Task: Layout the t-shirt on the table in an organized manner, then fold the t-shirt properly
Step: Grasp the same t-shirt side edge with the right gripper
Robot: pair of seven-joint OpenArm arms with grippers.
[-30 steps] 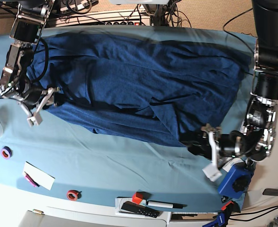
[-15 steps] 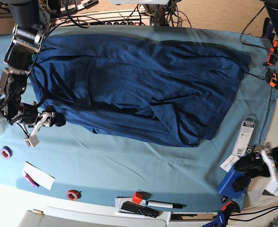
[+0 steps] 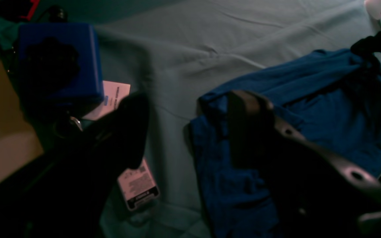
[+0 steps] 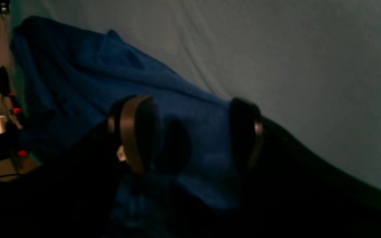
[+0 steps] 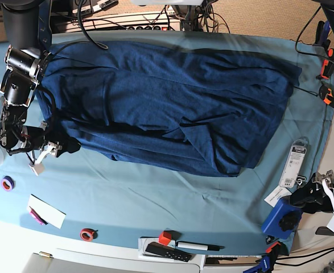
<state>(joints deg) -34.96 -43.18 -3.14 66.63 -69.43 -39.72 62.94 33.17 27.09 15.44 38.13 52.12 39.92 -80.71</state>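
Note:
The dark navy t-shirt [image 5: 167, 108] lies spread wide across the teal table [image 5: 155, 196], with folds near its front edge. My right gripper [image 5: 47, 156] stands open at the shirt's front left corner. In the right wrist view its fingers [image 4: 134, 132] straddle the shirt's edge [image 4: 203, 132] without pinching it. My left gripper [image 5: 308, 199] is open near the table's right edge, apart from the shirt. In the left wrist view its dark fingers [image 3: 124, 132] hover over the table cloth [image 3: 193, 49], with a shirt corner [image 3: 309, 109] beyond the right finger.
A blue box [image 5: 281, 219] and white tags [image 5: 295, 164] lie by the left gripper. Along the front edge are a purple tape roll [image 5: 7, 183], a white card [image 5: 46, 211], a red tape roll [image 5: 87, 234], a red cube [image 5: 165, 237] and a pen [image 5: 198, 246]. Orange clamps [image 5: 326, 62] sit at the far right.
My left gripper has pulled away from the shirt's front right corner to the table's right edge. My right gripper has slid down along the shirt's left side to its front corner.

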